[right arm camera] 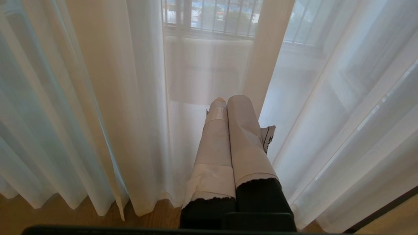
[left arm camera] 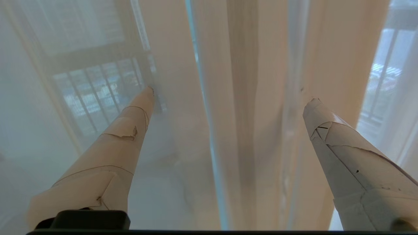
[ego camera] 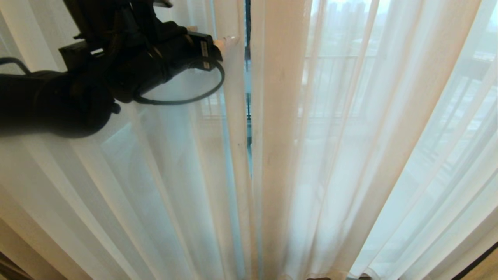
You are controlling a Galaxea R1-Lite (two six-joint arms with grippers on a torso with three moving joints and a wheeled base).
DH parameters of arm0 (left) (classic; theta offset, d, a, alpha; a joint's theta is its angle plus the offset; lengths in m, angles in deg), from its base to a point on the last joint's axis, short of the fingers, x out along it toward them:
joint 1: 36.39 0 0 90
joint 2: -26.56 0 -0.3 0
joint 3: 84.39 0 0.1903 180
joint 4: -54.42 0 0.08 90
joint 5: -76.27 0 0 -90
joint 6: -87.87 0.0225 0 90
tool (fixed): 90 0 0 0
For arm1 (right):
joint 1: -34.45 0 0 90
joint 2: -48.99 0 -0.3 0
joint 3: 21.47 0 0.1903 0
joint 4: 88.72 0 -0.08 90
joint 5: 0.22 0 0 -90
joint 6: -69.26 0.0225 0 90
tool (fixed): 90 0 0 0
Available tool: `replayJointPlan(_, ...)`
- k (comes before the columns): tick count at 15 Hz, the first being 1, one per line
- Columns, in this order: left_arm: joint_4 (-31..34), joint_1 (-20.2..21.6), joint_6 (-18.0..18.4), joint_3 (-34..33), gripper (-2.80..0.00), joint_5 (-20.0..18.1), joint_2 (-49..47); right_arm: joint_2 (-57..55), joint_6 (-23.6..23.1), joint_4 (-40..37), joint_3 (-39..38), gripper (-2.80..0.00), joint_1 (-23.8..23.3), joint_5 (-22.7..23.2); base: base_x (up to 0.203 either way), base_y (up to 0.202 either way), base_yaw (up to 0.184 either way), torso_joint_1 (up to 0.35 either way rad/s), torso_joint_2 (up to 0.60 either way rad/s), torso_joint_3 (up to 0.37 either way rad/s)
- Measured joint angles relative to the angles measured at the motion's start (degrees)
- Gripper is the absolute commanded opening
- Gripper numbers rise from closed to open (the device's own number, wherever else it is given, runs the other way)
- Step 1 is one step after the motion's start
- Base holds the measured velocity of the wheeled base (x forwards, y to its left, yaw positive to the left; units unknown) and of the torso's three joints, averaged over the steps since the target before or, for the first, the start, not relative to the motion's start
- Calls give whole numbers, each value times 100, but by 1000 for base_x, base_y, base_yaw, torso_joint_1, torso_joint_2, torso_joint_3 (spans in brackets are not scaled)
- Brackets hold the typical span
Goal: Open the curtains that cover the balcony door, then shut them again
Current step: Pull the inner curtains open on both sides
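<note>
While left gripper [left arm camera: 228,94] reaches level, fingers spread wide, sheer pleated curtains [ego camera: 350,155] hang just ahead; right gripper [right arm camera: 230,101] fingers pressed together.

A narrow slit [ego camera: 248,116] runs between the two sheers [ego camera: 350,155], the only open way through. Fabric hangs across everything left and right. The left gripper [left arm camera: 228,98], fingers spread, straddles the hemmed edge [left arm camera: 241,130].
</note>
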Motion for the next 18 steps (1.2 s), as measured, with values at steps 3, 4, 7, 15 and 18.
replayJointPlan(3,-390,47,117,27,0,0,-288,0,2,-2,0,-280,5,-2,0,0,0,0,0,0)
replayJointPlan(4,-618,61,135,39,0,9,-394,0,2,-2,0,-280,5,0,0,0,0,0,0,0)
replayJointPlan(7,-820,76,229,52,0,16,-614,0,-1,-2,0,-280,0,1,0,0,0,0,0,0)
replayJointPlan(15,-834,82,267,55,0,226,-873,0,-1,0,0,-280,0,2,0,0,0,0,0,0)
replayJointPlan(18,-837,82,266,55,0,250,-917,0,2,0,0,-280,0,2,0,0,0,0,0,0)
